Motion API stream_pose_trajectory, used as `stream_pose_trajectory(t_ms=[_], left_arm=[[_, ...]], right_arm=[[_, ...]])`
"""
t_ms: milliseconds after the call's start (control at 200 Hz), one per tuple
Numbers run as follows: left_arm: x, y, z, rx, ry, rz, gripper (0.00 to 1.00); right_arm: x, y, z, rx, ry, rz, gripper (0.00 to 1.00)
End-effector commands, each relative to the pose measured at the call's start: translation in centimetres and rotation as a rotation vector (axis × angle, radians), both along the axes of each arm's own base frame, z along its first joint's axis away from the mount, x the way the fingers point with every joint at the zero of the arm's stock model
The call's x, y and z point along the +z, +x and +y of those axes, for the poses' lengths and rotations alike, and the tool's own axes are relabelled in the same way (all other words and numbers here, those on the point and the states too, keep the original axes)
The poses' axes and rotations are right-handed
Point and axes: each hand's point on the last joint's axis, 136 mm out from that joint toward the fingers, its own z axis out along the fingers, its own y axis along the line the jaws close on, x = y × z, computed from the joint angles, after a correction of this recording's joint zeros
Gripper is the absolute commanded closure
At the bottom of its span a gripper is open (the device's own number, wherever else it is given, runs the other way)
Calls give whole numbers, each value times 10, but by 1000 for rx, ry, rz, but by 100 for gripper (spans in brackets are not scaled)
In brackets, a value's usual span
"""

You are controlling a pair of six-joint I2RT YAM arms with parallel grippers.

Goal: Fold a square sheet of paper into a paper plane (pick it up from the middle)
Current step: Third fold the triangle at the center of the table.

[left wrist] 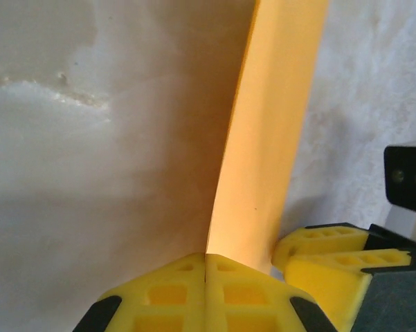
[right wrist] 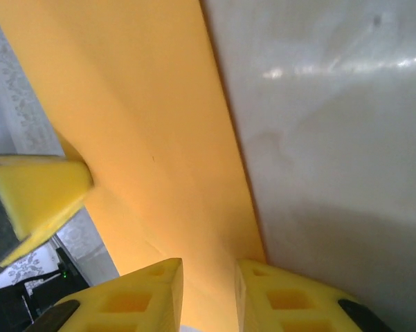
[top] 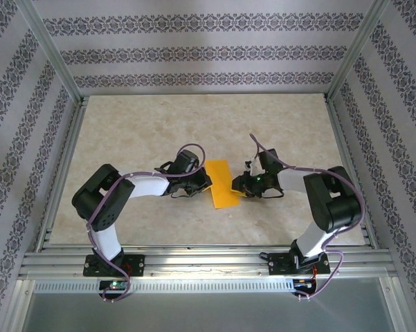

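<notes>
Marbled tabletop (top: 124, 131), holding square sheet of paper (top: 220, 182) (orange, oblong): light, limp, easily creased; left gripper (left wrist: 205, 266) pinches one edge, right gripper (right wrist: 209, 277) apart, seemingly straddling the other.

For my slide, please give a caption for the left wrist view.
Left gripper shut on the orange paper, with the right gripper close beside.

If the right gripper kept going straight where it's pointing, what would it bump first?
The orange paper: its edge sits between the right gripper's parted jaws. Past it, likely the left gripper.
</notes>
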Motion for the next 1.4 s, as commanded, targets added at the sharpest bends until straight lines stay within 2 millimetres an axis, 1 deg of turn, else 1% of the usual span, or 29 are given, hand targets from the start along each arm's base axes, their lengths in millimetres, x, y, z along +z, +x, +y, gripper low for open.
stream_pose_trajectory(t_ms=[0,85,150,230,300,380,395,455,495,565,699,794,834,934,994,1104,1139,1279,1394], left_arm=[[12,-2,10,40,-48,23,99],[19,-5,10,45,-111,47,99],[21,-9,13,51,-123,55,99],[22,-13,16,48,-131,67,99],[22,-15,18,51,-138,74,99],[22,-16,20,50,-150,76,99],[23,-17,19,47,-156,76,99],[25,-16,19,48,-175,75,99],[26,-16,20,52,-184,71,99],[28,-15,24,63,-183,57,98],[30,-14,26,71,-191,49,99],[29,-15,26,74,-191,49,99],[29,-14,27,81,-197,45,99],[31,-13,27,91,-208,39,99],[31,-13,27,90,-206,40,98],[32,-13,26,84,-204,37,98],[32,-13,27,84,-204,37,98],[30,-13,26,79,-196,46,98],[33,-11,24,72,-203,38,98]], right_arm=[[25,-6,2,43,-51,-112,73],[45,-7,5,69,-120,-245,71],[57,-8,4,80,-203,-369,67],[79,-16,16,193,-276,-612,65],[87,-27,29,302,-336,-833,63],[89,-46,44,441,-366,-1051,63],[87,-50,45,469,-379,-1083,63],[90,-61,56,555,-426,-1221,63],[90,-68,62,610,-472,-1290,63],[92,-75,68,672,-569,-1384,63],[78,-88,83,795,-640,-1461,62],[69,-89,94,839,-682,-1487,61],[64,-88,96,849,-702,-1486,60],[54,-85,98,858,-745,-1476,60],[54,-82,99,842,-770,-1486,59],[51,-74,95,809,-830,-1493,58],[50,-72,94,788,-840,-1484,56],[43,-75,94,813,-819,-1448,58],[35,-76,92,822,-813,-1417,60]])
